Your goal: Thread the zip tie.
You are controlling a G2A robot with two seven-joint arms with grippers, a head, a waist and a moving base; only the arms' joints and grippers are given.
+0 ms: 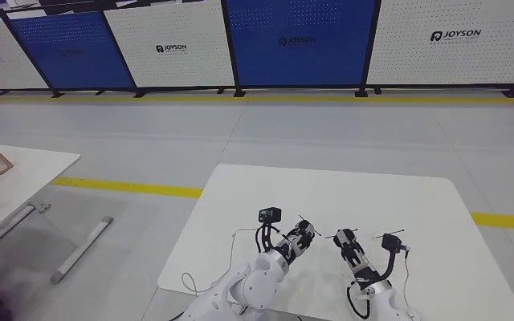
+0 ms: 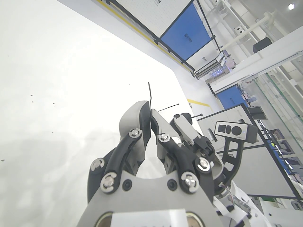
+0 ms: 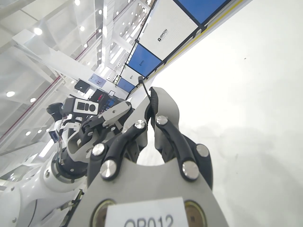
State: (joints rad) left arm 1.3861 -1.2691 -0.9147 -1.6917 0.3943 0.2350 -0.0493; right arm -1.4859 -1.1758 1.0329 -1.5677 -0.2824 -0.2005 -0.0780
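Panels: a row of blue and white panels [image 1: 297, 48] stood along 12 o'clock in the top view, on the far side of the floor.
Table: the white table [image 1: 337, 193] spread from the middle of the top view toward 5 o'clock, and both arms were over its 6 o'clock half.
Side table: a second white table [image 1: 32, 164] sat at 9 o'clock, well apart from the first.
Floor line: a yellow line [image 1: 128, 188] ran across the floor from 9 o'clock toward 3 o'clock, hidden where the table stood in front of it.
Left gripper: the left gripper [image 2: 150, 109] was above the tabletop at 9 o'clock of the other gripper, near it but not touching. Its fingers were pressed together on the tail strip.
Right gripper: the right gripper [image 3: 151, 100] was above the tabletop at 3 o'clock of the left one. Its fingers were clamped on the head end.
Tail strip: the thin black tail strip [image 2: 149, 93] stuck out past the left fingertips, slightly curved, clear of the table.
Head end: the black head end [image 3: 144, 87] stuck out past the right fingertips, with the small square head at its tip.
Link: whether the two pieces were one zip tie could not be told.
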